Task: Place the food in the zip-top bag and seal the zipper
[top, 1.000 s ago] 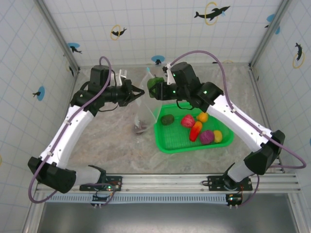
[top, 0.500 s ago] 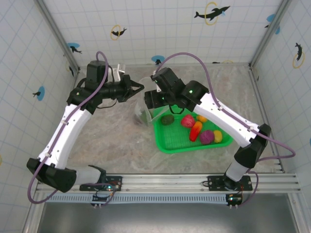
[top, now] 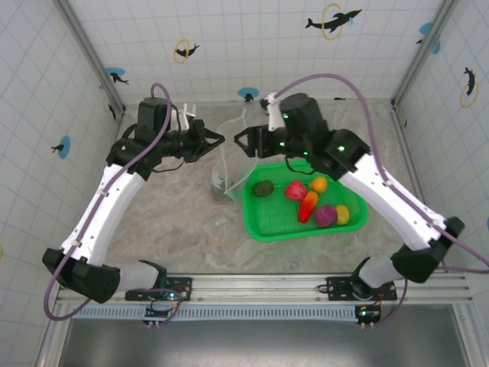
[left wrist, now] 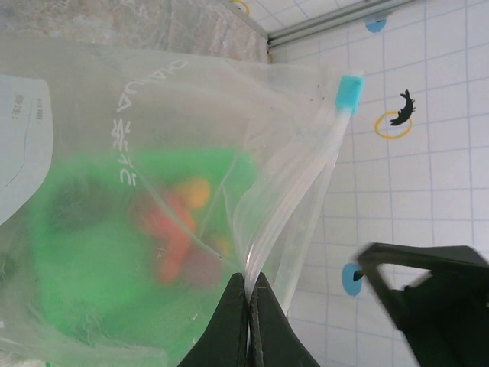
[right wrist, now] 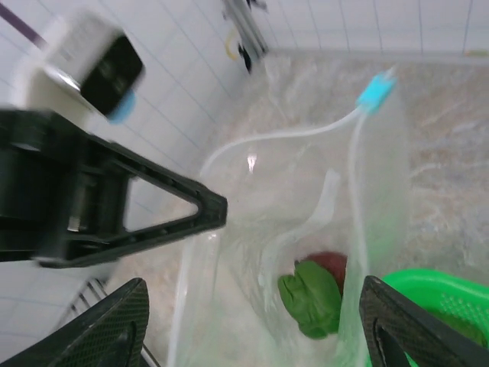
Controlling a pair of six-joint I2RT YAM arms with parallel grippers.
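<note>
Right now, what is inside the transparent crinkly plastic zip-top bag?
A green toy vegetable lies near the bottom, a maroon piece partly covered behind it. Folds of the transparent plastic bag could hide more.

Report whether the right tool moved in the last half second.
Yes: the right tool drew back toward the far wall, away from the green basket's far-left corner.

The bag (top: 224, 168) stands with its mouth gaping upward between the two rim strips (right wrist: 267, 139), and the way down inside is clear apart from a green piece (right wrist: 309, 297) and a maroon piece (right wrist: 331, 264) at the bottom. The left gripper (top: 221, 140), pinching the rim, blocks the bag's left side, the spread right gripper (top: 243, 142) hangs over the mouth, and the green basket (top: 260, 229) crowds the right. Bare table (top: 172, 222) lies open left of and in front of the bag.
</note>
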